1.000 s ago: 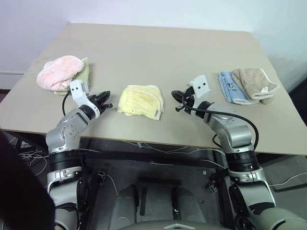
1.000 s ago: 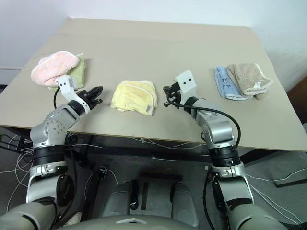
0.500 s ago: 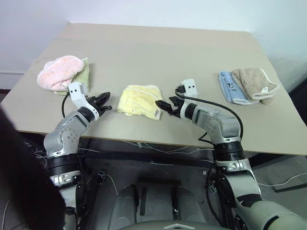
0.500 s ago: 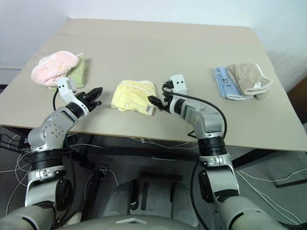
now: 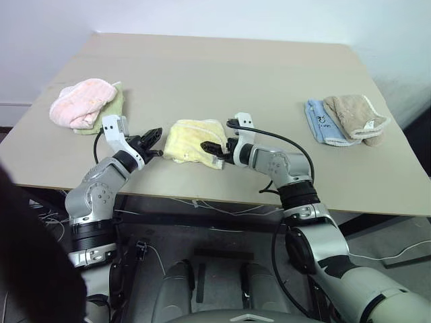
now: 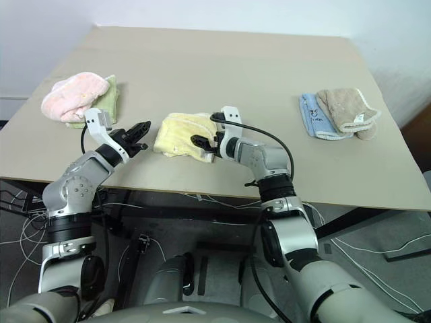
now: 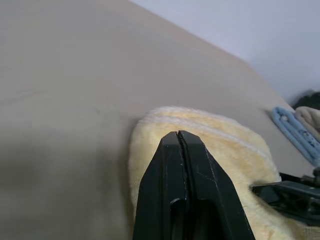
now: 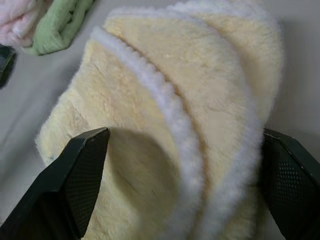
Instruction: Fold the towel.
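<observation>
The towel [image 5: 190,138], pale yellow with whitish edging, lies folded in a bundle near the table's front edge. My right gripper [image 5: 213,149] reaches in from the right and stands open at the towel's near right corner. In the right wrist view its fingers [image 8: 75,185] are spread wide with the towel [image 8: 165,100] between and just beyond them. My left gripper [image 5: 152,134] is shut and hovers level just left of the towel, holding nothing. In the left wrist view its tip [image 7: 178,136] points at the towel [image 7: 225,150].
A pink fluffy towel [image 5: 79,101] on a green cloth [image 5: 116,106] lies at the left of the table [image 5: 222,74]. At the right sit a light-blue cloth [image 5: 320,122] and a beige cloth [image 5: 355,114]. The front edge runs just below both grippers.
My right gripper has opened, rolled and swung left and down from beside the towel to its right corner. The left gripper has stayed shut, almost in place.
</observation>
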Available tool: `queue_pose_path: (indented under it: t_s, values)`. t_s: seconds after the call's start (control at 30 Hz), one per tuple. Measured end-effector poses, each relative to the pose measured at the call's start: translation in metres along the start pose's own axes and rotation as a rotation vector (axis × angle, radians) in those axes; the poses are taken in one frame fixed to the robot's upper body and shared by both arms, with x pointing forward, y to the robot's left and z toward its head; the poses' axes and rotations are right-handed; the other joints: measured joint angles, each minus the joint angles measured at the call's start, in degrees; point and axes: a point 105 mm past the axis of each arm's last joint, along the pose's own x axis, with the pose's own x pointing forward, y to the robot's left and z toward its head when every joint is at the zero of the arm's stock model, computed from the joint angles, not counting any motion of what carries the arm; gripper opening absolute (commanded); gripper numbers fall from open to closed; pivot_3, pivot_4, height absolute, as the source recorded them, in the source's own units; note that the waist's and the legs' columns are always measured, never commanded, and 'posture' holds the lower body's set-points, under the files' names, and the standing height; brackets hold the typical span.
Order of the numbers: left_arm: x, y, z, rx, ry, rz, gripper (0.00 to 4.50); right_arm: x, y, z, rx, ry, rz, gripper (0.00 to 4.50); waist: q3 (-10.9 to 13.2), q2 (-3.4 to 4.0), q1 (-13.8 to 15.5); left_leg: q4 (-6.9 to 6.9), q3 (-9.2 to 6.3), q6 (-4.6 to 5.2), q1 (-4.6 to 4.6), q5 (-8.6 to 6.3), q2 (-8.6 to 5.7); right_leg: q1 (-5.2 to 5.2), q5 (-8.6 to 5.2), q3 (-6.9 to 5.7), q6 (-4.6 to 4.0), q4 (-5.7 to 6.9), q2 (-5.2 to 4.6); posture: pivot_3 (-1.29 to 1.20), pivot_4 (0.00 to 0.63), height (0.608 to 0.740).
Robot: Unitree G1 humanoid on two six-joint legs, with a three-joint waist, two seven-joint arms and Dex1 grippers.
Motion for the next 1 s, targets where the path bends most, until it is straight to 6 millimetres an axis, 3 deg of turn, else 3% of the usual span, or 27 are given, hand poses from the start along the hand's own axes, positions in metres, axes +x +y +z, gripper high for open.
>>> queue_pose_path:
  t_s: [0.2, 0.37, 0.5, 0.63, 0.77, 0.9, 1.0]
  values:
    - [-0.002, 0.000, -0.002, -0.005, -0.009, 0.000, 0.00, -0.005, -0.003, 0.004, 0.065, -0.027, 0.016, 1.59, 0.0, 0.00, 0.2, 0.00, 0.01, 0.00, -0.05, 0.00, -0.01, 0.00, 0.00, 0.00, 0.01, -0.07, 0.00, 0.00, 0.150, 0.728]
    - [-0.001, -0.009, -0.005, -0.020, -0.023, -0.010, 0.00, -0.022, -0.008, 0.009, 0.147, -0.098, 0.022, 0.02, 0.0, 0.00, 0.5, 0.02, 0.01, 0.00, -0.07, 0.00, -0.01, 0.02, 0.00, 0.00, -0.01, -0.09, -0.01, 0.00, 0.150, 0.728]
    - [0.003, -0.019, -0.009, -0.043, -0.032, -0.034, 0.00, -0.042, -0.022, 0.020, 0.198, -0.177, -0.029, 0.01, 0.0, 0.00, 0.5, 0.02, 0.00, 0.00, -0.05, 0.00, -0.01, 0.02, -0.05, 0.00, -0.09, -0.09, -0.01, 0.00, 0.150, 0.728]
    - [0.006, -0.025, -0.012, -0.045, -0.022, -0.052, 0.00, -0.077, -0.054, 0.047, 0.253, -0.322, -0.149, 0.01, 0.0, 0.01, 0.5, 0.03, 0.01, 0.00, -0.06, 0.00, -0.01, 0.02, -0.08, 0.00, -0.16, -0.10, -0.01, 0.00, 0.150, 0.728]
    - [0.007, -0.027, -0.013, -0.040, -0.017, -0.065, 0.00, -0.133, -0.082, 0.101, 0.227, -0.548, -0.287, 0.01, 0.0, 0.03, 0.5, 0.00, 0.02, 0.01, -0.07, 0.00, -0.02, 0.00, -0.09, 0.01, -0.16, -0.15, -0.01, 0.00, 0.150, 0.728]
    - [0.010, -0.045, -0.014, -0.004, -0.011, -0.157, 0.00, -0.197, -0.105, 0.155, 0.182, -0.767, -0.468, 0.01, 0.0, 0.05, 0.5, -0.03, 0.02, 0.01, -0.08, 0.00, -0.02, 0.01, -0.10, 0.00, -0.17, -0.21, -0.01, 0.00, 0.150, 0.728]
    - [0.012, -0.053, -0.015, 0.107, 0.010, -0.207, 0.00, -0.247, -0.140, 0.172, 0.221, -0.870, -0.678, 0.01, 0.0, 0.02, 0.7, -0.03, 0.03, 0.02, -0.06, -0.01, -0.04, 0.08, -0.11, 0.01, -0.19, -0.32, -0.02, 0.00, 0.150, 0.728]
